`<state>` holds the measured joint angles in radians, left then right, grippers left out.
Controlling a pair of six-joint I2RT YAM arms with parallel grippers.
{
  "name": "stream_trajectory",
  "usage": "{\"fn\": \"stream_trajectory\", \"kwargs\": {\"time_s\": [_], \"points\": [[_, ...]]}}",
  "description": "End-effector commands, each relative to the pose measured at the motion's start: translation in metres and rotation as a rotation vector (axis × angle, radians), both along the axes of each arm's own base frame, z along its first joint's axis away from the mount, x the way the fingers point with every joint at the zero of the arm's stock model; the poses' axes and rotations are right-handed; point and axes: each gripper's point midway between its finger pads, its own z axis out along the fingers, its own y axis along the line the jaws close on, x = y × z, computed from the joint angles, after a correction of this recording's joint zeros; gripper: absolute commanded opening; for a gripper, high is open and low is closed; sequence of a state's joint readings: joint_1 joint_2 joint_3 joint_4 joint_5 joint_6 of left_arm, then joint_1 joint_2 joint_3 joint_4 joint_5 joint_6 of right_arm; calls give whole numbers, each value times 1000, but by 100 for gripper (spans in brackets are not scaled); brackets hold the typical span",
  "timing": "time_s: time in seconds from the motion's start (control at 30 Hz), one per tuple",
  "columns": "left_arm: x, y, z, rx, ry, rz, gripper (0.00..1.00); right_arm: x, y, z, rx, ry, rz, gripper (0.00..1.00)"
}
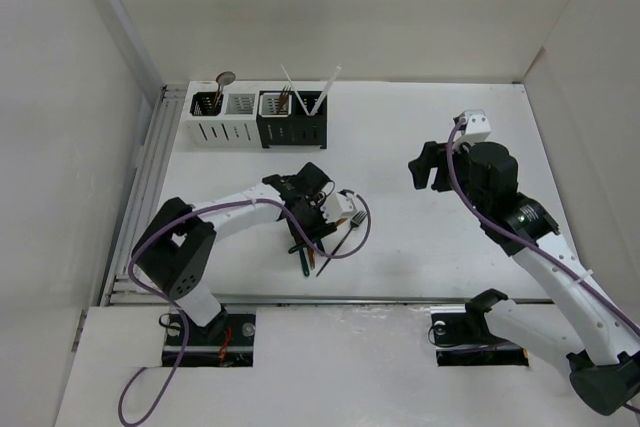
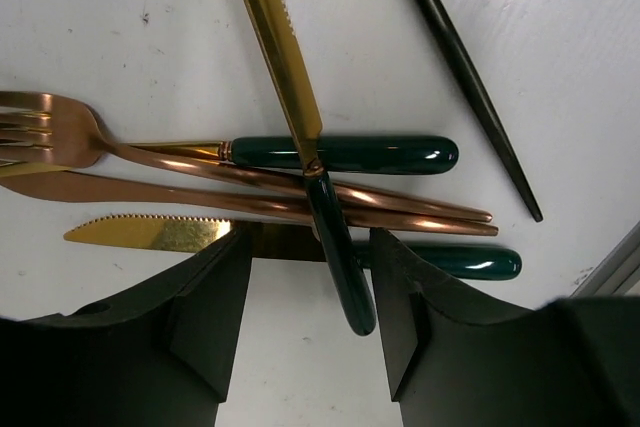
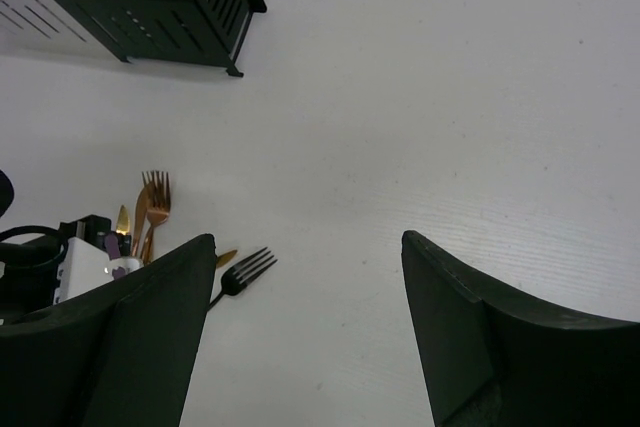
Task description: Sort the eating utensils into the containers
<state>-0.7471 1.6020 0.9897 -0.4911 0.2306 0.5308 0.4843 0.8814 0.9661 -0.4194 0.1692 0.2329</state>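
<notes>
Left wrist: my L tool (image 2: pixel 308 287) spread, straddling green-handled knife (image 2: pixel 338 247) on counter (image 2: pixel 560 47); R tool (image 3: pixel 305 247) also spread.

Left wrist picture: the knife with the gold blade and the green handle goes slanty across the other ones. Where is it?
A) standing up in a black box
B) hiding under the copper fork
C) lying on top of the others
C: the green-handled knife lies flat on the table, and it crosses over the handle of the copper fork and the pieces beside it.
</notes>
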Motion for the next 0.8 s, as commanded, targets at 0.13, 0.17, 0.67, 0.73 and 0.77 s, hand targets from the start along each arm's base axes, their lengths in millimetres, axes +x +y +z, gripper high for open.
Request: {"fn": "stream_trajectory", "kwargs": {"time_s": [0.13,0.17,0.67,0.73,0.77], "points": [[3,2,-15,36,-6,-1,45,-3,-2,11,23,-33,-11,79],[2,2,-18,45,3,-1,44,-3,-2,11,23,-33,-11,79],[5,-11,-14,14,11,10,0,5,0,7,3,-21,-16,79],[11,-22,3,-30,-2,14,0,6,2,10,12,-31,-8,79],[16,-22,12,-44,-12,33,0,8,4,8,11,-29,-8,79]]}}
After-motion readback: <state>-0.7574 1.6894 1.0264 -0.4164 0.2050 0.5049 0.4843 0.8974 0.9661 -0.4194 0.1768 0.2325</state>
